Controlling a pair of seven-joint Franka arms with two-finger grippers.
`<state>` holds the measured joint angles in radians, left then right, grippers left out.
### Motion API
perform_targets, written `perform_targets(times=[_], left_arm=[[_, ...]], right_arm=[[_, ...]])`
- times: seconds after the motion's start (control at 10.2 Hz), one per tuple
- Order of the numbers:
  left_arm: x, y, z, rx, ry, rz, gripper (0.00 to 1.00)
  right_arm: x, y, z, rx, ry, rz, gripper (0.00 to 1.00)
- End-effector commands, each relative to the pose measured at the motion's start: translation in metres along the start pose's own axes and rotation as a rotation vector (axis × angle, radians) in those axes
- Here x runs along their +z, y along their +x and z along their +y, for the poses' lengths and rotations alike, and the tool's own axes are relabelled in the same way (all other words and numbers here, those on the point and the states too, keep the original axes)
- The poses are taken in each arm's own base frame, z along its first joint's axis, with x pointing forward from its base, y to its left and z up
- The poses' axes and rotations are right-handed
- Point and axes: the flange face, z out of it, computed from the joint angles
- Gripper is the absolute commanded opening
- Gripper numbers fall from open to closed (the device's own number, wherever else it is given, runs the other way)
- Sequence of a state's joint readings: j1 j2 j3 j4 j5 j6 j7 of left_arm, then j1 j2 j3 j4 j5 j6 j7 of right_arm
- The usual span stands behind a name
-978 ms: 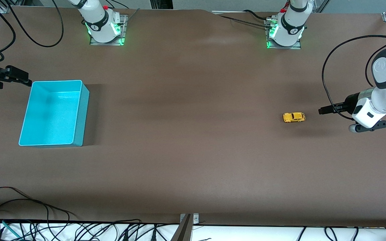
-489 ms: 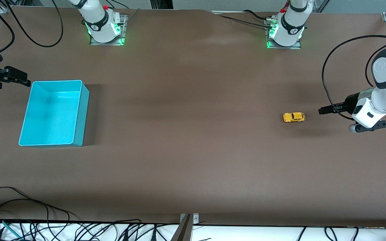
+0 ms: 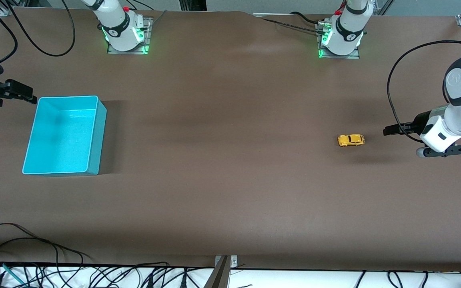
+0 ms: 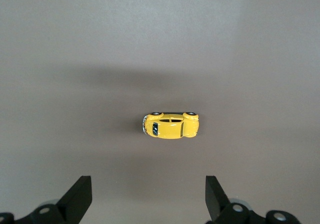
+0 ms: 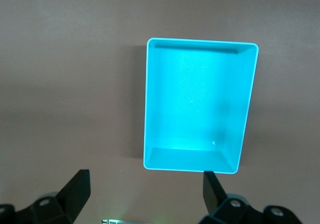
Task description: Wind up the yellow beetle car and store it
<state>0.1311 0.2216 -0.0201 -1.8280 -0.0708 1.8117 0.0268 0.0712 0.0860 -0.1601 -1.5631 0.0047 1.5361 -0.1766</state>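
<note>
The yellow beetle car (image 3: 351, 140) is tiny, with dark windows and black wheels. It rests alone on the brown table toward the left arm's end. In the left wrist view the yellow beetle car (image 4: 171, 125) lies ahead of the fingertips, apart from them. My left gripper (image 3: 388, 131) hovers over the table beside the car, open and empty, and the left wrist view shows the left gripper (image 4: 148, 184) spread wide. My right gripper (image 3: 28, 96) waits open over the table next to the turquoise bin (image 3: 101, 132); the wrist view shows the right gripper (image 5: 146, 181) empty.
The turquoise bin (image 5: 195, 164) holds nothing and stands at the right arm's end of the table. Both arm bases (image 3: 124, 30) sit along the table edge farthest from the front camera. Loose cables (image 3: 34, 256) and a metal bracket (image 3: 225, 260) lie at the nearest edge.
My left gripper has drifted slightly away from the car, toward the left arm's end of the table. The car and the bin have not moved.
</note>
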Motion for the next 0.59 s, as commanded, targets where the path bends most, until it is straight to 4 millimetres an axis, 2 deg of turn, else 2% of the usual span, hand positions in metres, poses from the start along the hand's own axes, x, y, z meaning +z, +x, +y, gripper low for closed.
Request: perform_targets(times=[0.0,0.49], left_arm=[[-0.0069,-0.0014,-0.0019,0.034,0.028,-0.013,1.0],[-0.0003,-0.0004,0.0003,-0.01,0.018,-0.025,1.0]], right_arm=[[0.002,-0.0003,0.0006,-0.014,0.019,0.009,1.0],[0.0021,-0.0003,0.0006,-0.014,0.019,0.009,1.0]])
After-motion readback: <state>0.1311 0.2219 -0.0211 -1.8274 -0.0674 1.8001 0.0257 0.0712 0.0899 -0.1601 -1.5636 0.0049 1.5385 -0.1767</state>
